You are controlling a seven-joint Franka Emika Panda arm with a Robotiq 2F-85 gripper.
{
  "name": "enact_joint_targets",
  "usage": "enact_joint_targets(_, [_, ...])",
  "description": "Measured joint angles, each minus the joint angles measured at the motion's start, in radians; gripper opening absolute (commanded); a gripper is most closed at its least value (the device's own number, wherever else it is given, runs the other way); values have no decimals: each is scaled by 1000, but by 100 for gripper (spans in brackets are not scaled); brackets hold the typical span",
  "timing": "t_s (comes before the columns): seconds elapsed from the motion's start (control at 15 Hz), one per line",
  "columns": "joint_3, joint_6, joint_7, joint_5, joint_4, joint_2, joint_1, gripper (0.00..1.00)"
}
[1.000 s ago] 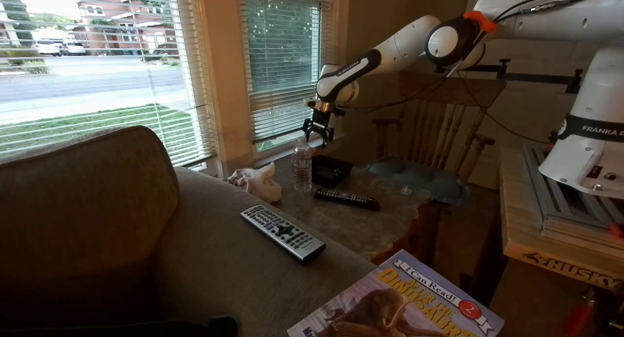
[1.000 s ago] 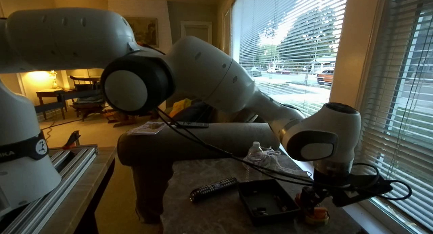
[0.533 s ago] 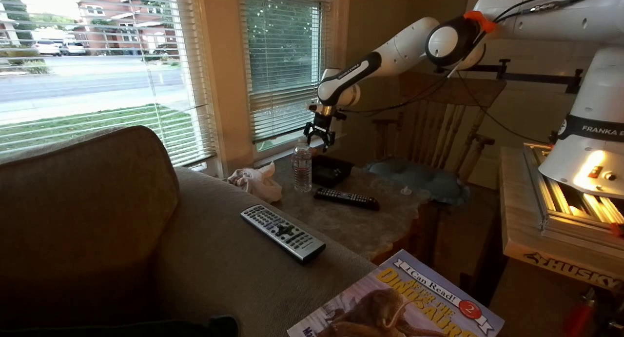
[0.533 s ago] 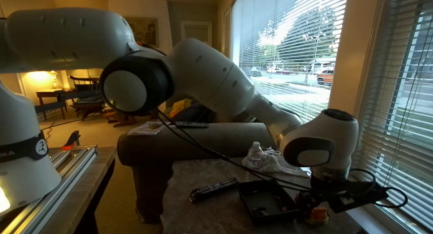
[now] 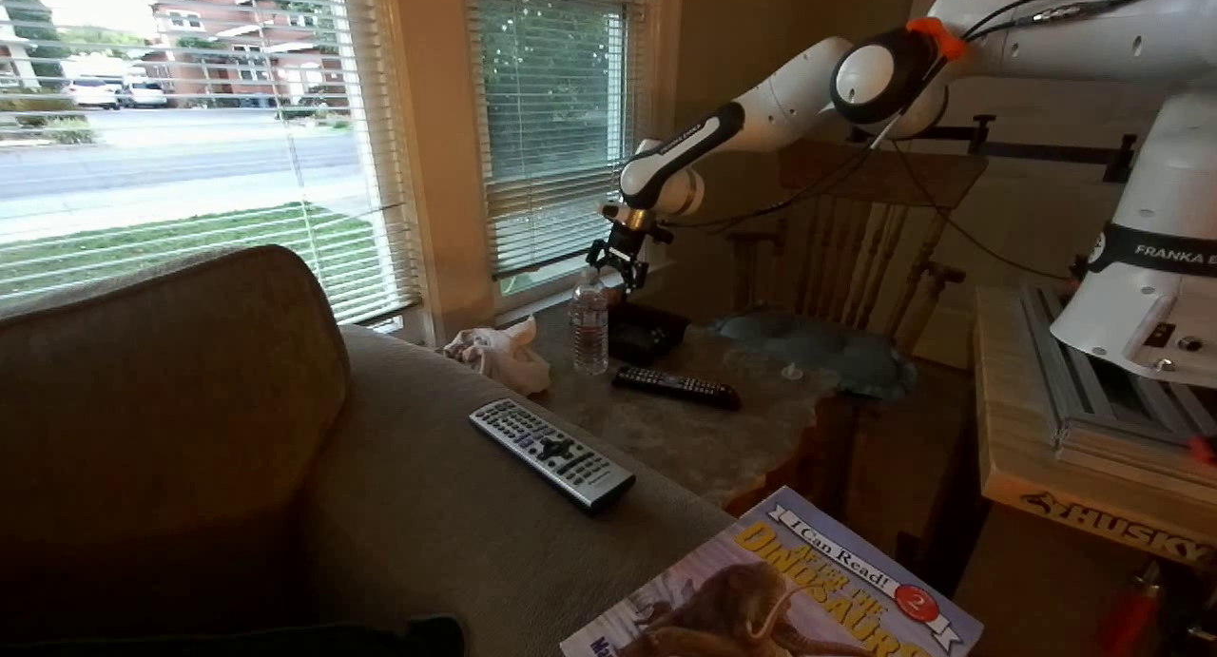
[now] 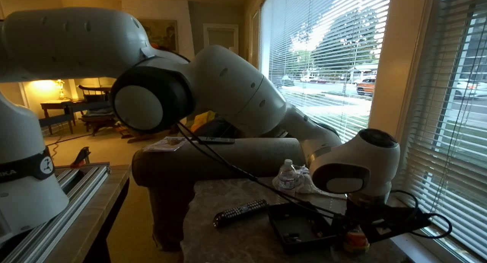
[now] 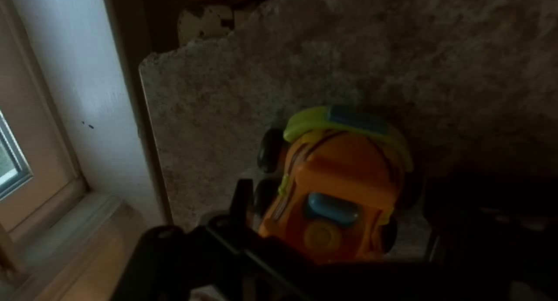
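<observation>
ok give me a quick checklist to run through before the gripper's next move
1. Gripper open: ok, its fingers stand apart.
2. Toy car between the fingers: looks ok in the wrist view, though depth is hard to judge.
3. Fingers not touching the car: cannot tell, too dark there.
4. Gripper clear of the tray: cannot tell, the gap is unclear in both exterior views.
5. Bottle upright: ok.
6. Lighting in the wrist view: not ok, very dim.

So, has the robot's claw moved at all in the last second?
Yes. In an exterior view, the claw now sits lower and further left in the picture, closer to the black tray, which has stayed put.
</observation>
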Motion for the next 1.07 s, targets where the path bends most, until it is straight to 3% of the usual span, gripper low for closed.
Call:
enact_joint_targets(0.13, [33,-4,-32,35,-8,0,-20,74])
enact_joint_targets(0.53, [50,-51,-72,81,-10,1,-45,31])
enact_joint_targets(0.93, [50,-64,-76,86,-10,-5,-46,22])
enact_joint_targets(1.0, [50,-64,-77,86,-10,-6,-46,19])
enact_joint_targets(1.07, [50,-65,-78,86,-9,-9,-45,10])
